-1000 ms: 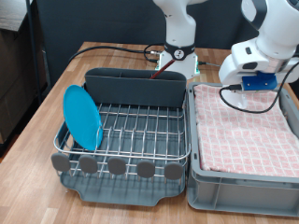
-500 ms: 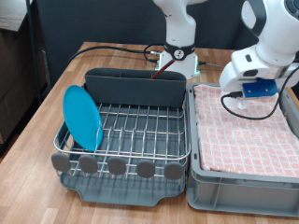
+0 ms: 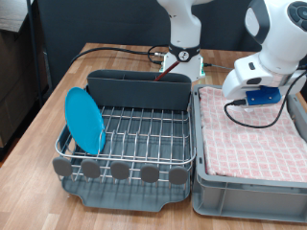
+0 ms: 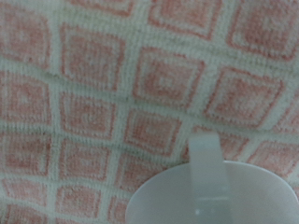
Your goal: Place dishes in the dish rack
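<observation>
The round bright-blue plate [image 3: 83,120] stands on edge in the left part of the silver wire dish rack [image 3: 134,129], leaning against the rack's left side, at centre-left of the exterior view. The rack sits on a dark grey plastic tray [image 3: 129,190]; a long grey cutlery caddy [image 3: 139,88] runs along its far edge, and a row of round grey discs [image 3: 119,171] lines its near edge, towards the bottom of the frame. No other dish shows in the rack.

A small white cup [image 4: 210,191] fills the lower right of the wrist view, blurred and very close to the camera, its handle [image 4: 204,157] pointing up the frame. It rests on a pink checked cloth [image 4: 103,93] that covers the remainder of that picture. Only a bit of the cup can be made out in the exterior view.

In the exterior view the same pink checked cloth [image 3: 251,129] lines a grey plastic crate [image 3: 247,190] at the right of the frame, just beside the rack. The white robot arm [image 3: 278,38] reaches down from the upper right, and its pincer [image 3: 252,94] hangs over the far end of the crate, close above the cloth. Its fingers are not clear in either view, so I cannot tell whether the pincer is spread or pressed together.

Rack and crate both stand on a wooden tabletop [image 3: 43,105]. Black cables [image 3: 120,53] cross the tabletop behind the caddy.
</observation>
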`<state>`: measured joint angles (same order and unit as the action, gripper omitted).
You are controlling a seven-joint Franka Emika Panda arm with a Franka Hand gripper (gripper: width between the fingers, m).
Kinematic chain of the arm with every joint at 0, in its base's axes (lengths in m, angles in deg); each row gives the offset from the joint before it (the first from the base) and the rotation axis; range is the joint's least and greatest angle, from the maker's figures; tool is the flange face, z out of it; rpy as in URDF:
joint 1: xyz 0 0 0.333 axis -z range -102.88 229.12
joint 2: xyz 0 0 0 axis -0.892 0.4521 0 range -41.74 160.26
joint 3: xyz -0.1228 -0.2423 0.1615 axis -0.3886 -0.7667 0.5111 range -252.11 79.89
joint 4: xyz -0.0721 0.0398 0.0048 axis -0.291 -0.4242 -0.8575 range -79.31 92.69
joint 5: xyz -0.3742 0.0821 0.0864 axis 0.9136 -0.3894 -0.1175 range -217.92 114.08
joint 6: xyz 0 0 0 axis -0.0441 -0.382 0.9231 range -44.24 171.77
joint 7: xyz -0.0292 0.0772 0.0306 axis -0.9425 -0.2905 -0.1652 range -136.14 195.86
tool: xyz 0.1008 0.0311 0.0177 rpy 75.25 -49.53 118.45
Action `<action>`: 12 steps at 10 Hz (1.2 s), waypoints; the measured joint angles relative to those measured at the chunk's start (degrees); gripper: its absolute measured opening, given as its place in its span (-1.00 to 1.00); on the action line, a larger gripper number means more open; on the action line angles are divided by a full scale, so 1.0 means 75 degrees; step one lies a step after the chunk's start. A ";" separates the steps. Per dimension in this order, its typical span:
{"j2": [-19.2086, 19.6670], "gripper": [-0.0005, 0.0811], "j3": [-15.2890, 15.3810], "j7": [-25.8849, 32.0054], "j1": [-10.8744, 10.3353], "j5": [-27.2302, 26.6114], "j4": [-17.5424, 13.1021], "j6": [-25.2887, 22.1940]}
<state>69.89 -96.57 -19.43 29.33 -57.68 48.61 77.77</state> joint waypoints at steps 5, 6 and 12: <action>0.0000 0.52 -0.0029 -0.0003 0.0007 -0.0009 0.0181 0.0206; 0.0000 0.11 -0.0030 -0.0003 0.0011 -0.0017 0.0197 0.0215; -0.0127 -0.81 -0.0093 -0.0088 0.0016 -0.0023 0.0123 0.0115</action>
<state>68.94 -97.27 -20.08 29.45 -57.86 49.53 78.63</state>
